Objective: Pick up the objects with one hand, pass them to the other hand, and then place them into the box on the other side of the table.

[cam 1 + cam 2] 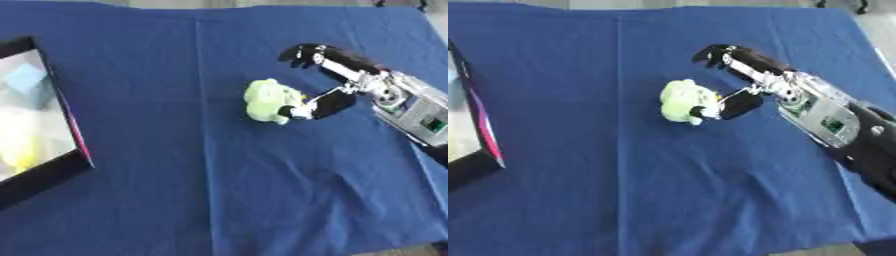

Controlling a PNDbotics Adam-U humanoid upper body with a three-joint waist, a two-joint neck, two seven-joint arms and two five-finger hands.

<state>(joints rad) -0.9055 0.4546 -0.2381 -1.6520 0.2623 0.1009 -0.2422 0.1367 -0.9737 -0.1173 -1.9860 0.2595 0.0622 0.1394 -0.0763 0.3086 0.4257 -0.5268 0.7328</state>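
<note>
Pale green soft plush toy [268,101] near the centre of the blue cloth-covered table [219,190]. The robot's right hand [337,80], fingers spread apart, thumb touching the toy's right side. Probably light and squashy; best grasped around its body. Black-rimmed box [48,172] at the left edge.

A pale green plush toy [267,101] lay near the middle of the blue tablecloth [219,190]. The black-rimmed box [52,165] sat at the left edge, well apart from it.
</note>
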